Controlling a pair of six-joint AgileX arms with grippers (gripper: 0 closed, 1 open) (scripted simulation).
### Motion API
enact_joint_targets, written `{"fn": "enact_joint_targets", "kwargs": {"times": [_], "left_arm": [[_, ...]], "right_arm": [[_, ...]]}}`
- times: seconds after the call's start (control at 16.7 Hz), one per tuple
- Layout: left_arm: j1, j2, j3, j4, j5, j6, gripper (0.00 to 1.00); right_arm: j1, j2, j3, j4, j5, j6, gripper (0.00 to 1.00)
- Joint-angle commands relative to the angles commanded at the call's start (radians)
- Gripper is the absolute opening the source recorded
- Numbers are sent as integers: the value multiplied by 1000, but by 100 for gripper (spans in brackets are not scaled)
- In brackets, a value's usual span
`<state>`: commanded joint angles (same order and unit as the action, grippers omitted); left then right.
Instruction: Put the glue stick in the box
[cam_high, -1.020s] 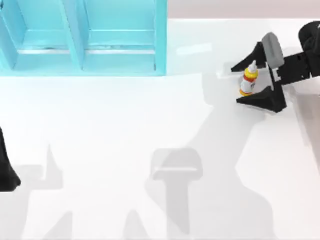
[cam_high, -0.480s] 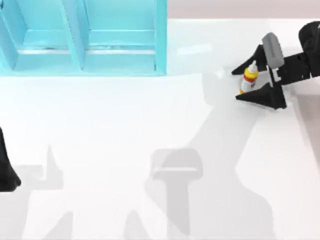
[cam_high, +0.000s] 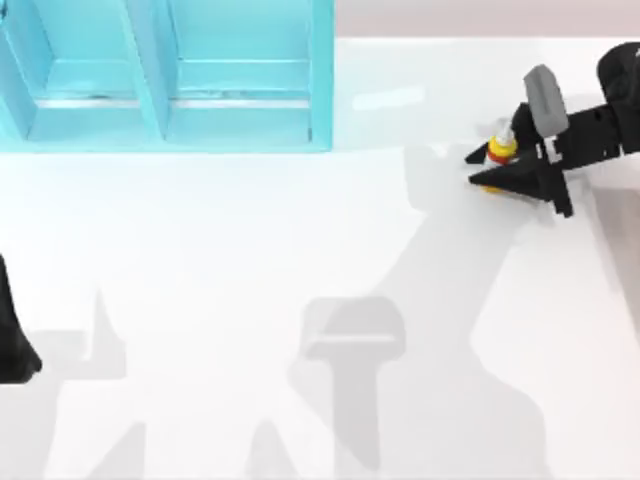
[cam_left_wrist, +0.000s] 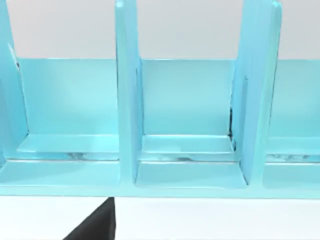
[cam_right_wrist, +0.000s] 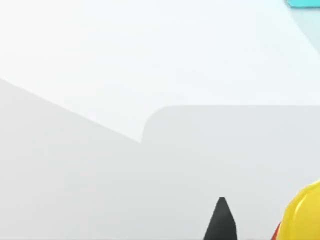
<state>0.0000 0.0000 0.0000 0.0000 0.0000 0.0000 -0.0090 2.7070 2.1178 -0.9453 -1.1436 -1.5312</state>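
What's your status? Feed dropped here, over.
Right gripper shut on glue stick, table's right side. Left arm parked, near left edge. Box far left, path open.

The right arm reaches in from the upper right of the top view, its end effector (cam_high: 497, 158) pointing left with both black fingers pressed against the glue stick (cam_high: 500, 150) between them. The left arm sits parked at the lower left edge, a dark shape; its end effector (cam_high: 12, 345) is idle.

A rendered simulation bench: flat white table (cam_high: 250, 300) bearing a glossy turquoise compartmented box (cam_high: 170, 80).
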Motion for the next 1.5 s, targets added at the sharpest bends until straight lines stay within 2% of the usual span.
{"fn": "enact_joint_targets", "kwargs": {"times": [0.66,1.2,1.5], "left_arm": [[0,0,0,0,0,0,100],[0,0,0,0,0,0,100],[0,0,0,0,0,0,100]], "right_arm": [[1,-13,5,-9,0,4,0],[-1,-121,157,-274,1,6,0],[0,-116,174,-294,-1,-1,0]]}}
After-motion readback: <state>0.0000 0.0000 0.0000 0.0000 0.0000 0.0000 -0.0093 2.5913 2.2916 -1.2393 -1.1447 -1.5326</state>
